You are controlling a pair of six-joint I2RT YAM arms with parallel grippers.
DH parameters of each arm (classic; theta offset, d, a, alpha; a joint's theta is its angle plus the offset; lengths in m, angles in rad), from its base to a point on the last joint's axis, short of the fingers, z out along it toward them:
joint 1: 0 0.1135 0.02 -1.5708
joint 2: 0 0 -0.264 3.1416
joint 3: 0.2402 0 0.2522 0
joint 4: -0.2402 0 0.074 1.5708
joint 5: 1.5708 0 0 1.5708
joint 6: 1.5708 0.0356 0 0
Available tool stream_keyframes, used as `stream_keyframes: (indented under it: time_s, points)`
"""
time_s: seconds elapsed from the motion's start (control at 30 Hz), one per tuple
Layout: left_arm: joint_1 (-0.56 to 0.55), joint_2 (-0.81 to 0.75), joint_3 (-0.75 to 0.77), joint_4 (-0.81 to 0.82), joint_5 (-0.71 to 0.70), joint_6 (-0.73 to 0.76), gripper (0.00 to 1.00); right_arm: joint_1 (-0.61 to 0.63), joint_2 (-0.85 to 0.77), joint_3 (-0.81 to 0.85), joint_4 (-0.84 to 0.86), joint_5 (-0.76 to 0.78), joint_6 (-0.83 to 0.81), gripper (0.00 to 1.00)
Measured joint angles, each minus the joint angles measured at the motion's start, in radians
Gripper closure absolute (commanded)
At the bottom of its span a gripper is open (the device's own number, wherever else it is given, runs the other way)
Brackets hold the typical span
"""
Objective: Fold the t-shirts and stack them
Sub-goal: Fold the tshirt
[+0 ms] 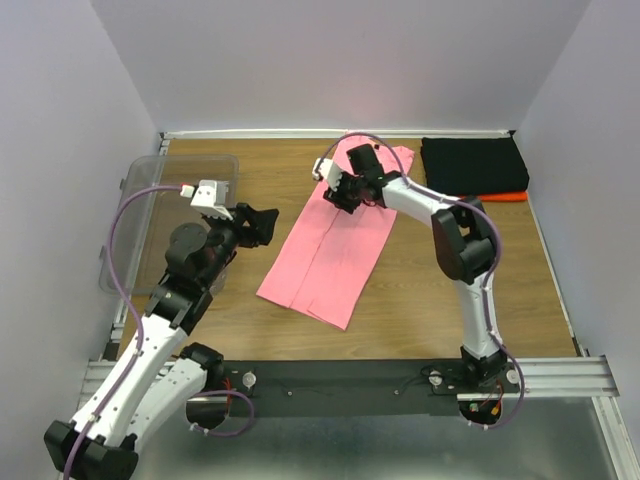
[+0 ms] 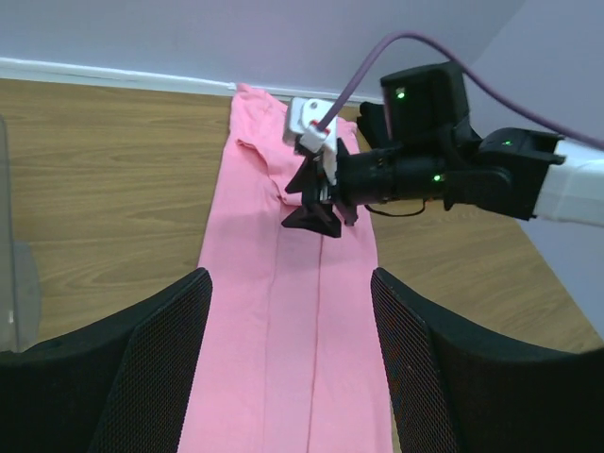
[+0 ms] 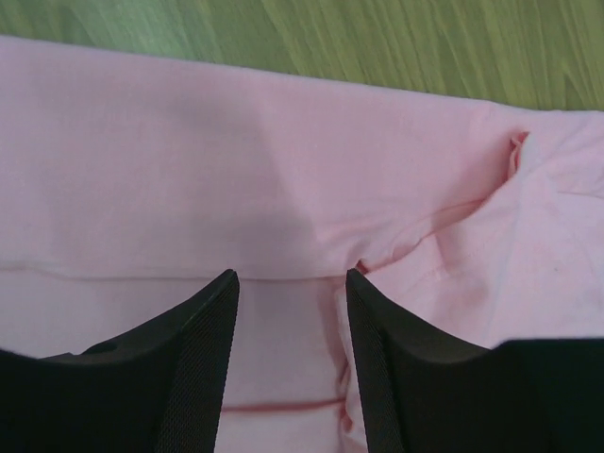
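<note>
Wood-grain table (image 1: 450, 300) stretches out ahead of my two bases, shut in by pale walls (image 1: 350, 60) on three sides. At its left edge stands the clear tub (image 1: 140, 200), just beside my left arm. Across the middle lies the pink shirt (image 1: 330, 250), folded lengthwise into a long strip that runs slantwise from the far centre toward the near left, with a seam line down its length. In the far right corner the black shirt (image 1: 472, 165) sits folded square on top of the orange shirt (image 1: 505, 197), of which only a thin edge shows at the near right side. My left gripper (image 2: 291, 283) hangs above the table beside the strip's left edge, pointed along the strip, its fingers (image 2: 142, 377) spread wide with nothing between them. My right gripper (image 3: 291, 278) is down at the far end of the pink shirt, fingers (image 3: 198, 359) parted over flat cloth. A small pucker of fabric rises at the tip of one finger. I cannot tell whether the tips press the cloth.
</note>
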Motion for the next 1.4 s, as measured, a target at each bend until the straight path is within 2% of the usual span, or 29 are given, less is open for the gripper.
stream_keyframes:
  time_s: [0.2, 0.43, 0.53, 0.6, 0.63, 0.7, 0.73, 1.17, 1.33, 1.4]
  points:
    - [0.003, -0.099, -0.023, -0.082, -0.019, 0.000, 0.23, 0.028, 0.080, 0.053, -0.006, 0.160, -0.039, 0.44]
    - [0.003, -0.113, -0.047, -0.122, -0.019, -0.001, 0.23, 0.024, 0.086, 0.082, -0.005, 0.258, -0.054, 0.46]
    - [0.003, -0.114, -0.054, -0.125, -0.019, -0.002, 0.23, 0.024, 0.087, 0.082, -0.005, 0.272, -0.060, 0.60]
    - [0.003, -0.114, -0.055, -0.125, -0.019, -0.002, 0.23, 0.024, 0.087, 0.082, -0.005, 0.276, -0.059, 0.65]
    - [0.003, -0.114, -0.055, -0.125, -0.019, -0.002, 0.23, 0.024, 0.087, 0.082, -0.005, 0.277, -0.061, 0.75]
    - [0.003, -0.113, -0.055, -0.125, -0.019, -0.002, 0.23, 0.024, 0.087, 0.082, -0.005, 0.277, -0.063, 0.83]
    - [0.003, -0.113, -0.055, -0.125, -0.019, -0.002, 0.23, 0.024, 0.087, 0.082, -0.005, 0.277, -0.060, 0.90]
    - [0.003, -0.103, -0.056, -0.125, -0.019, -0.001, 0.23, 0.029, 0.014, -0.026, -0.006, 0.195, -0.056, 0.95]
    - [0.003, -0.099, -0.059, -0.125, -0.016, -0.001, 0.23, 0.029, -0.010, -0.032, -0.005, 0.172, -0.056, 0.95]
    - [0.003, -0.099, -0.061, -0.125, -0.013, -0.001, 0.23, 0.029, -0.012, -0.032, -0.005, 0.166, -0.053, 0.91]
